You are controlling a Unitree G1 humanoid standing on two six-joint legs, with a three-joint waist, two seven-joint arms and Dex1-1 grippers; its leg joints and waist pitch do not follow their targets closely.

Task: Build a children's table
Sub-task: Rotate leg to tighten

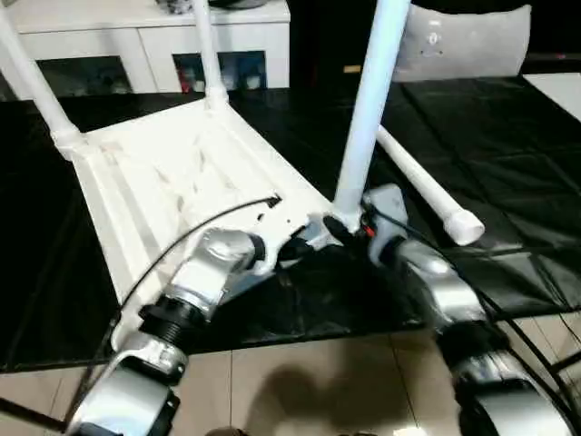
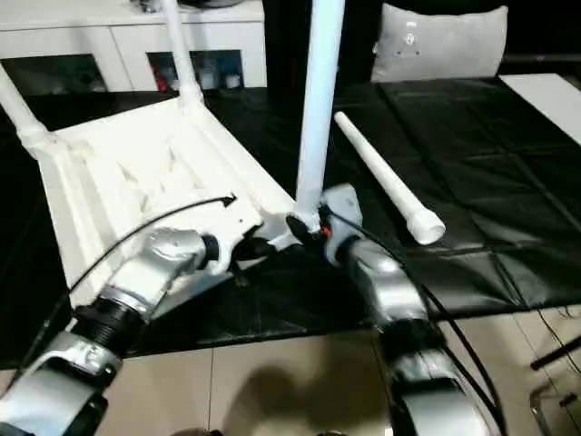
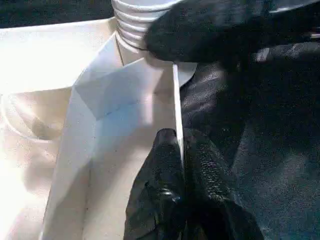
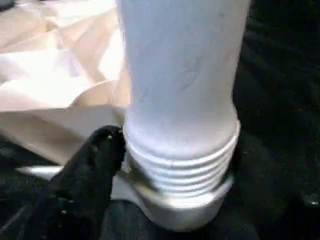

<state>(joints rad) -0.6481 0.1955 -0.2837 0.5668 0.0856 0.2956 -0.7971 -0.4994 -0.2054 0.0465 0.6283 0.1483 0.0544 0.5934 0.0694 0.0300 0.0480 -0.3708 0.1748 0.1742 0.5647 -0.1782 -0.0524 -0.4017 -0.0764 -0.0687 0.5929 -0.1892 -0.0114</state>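
Black sheeting covers the work table (image 1: 508, 154), where one white tabletop (image 1: 172, 182) lies ribbed side up with three legs standing in its corner sockets, and a fourth leg (image 1: 422, 191) lies loose on the cloth just to its right. Behind stands a white cabinet (image 1: 136, 36). Both silver forearms reach to the near corner: the left gripper (image 3: 180, 165) pinches the tabletop's edge wall, and the right gripper (image 1: 349, 229) clasps the near leg (image 1: 368, 109) at its threaded base.

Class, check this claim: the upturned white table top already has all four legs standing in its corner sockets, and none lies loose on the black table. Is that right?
Not quite. Three legs stand in the table top: two at the far corners and a third at the near corner, held by the right gripper. The fourth leg lies loose on the black table, as both eye views show.
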